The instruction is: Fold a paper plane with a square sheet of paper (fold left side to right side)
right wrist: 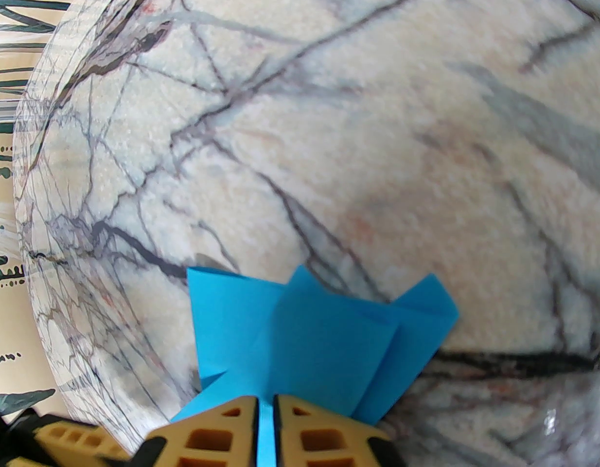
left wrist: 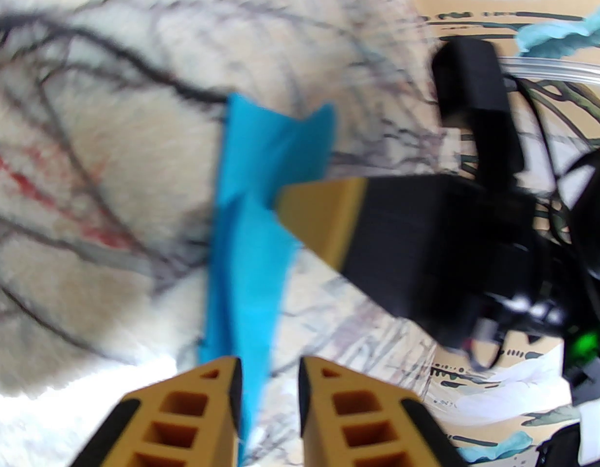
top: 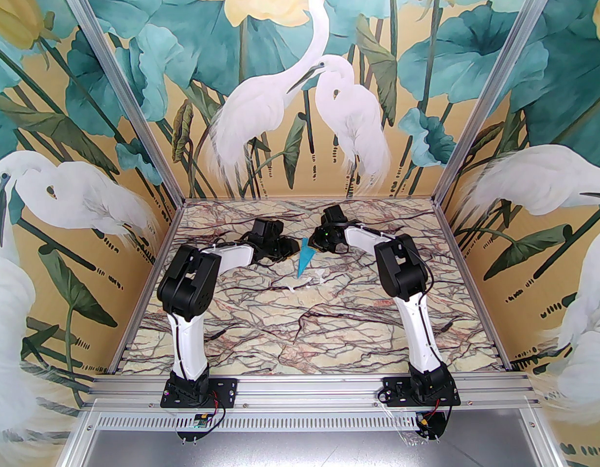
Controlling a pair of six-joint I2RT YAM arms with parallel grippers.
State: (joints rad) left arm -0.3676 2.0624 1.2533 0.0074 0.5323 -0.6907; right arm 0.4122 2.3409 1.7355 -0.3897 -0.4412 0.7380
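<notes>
Veined marble-patterned tabletop, small white scraps near its middle, just beyond them the slim bright cyan-blue creased paper plane, nose toward the arm bases, left gripper released, jaws parted around its narrow body, right gripper clenched on its fanned tail.

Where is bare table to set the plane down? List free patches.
Free: the near half of the table, from the near edge up to the white scraps; also the far left and far right corners. Crowded: far middle, where the left claw and right claw meet at the plane.
</notes>
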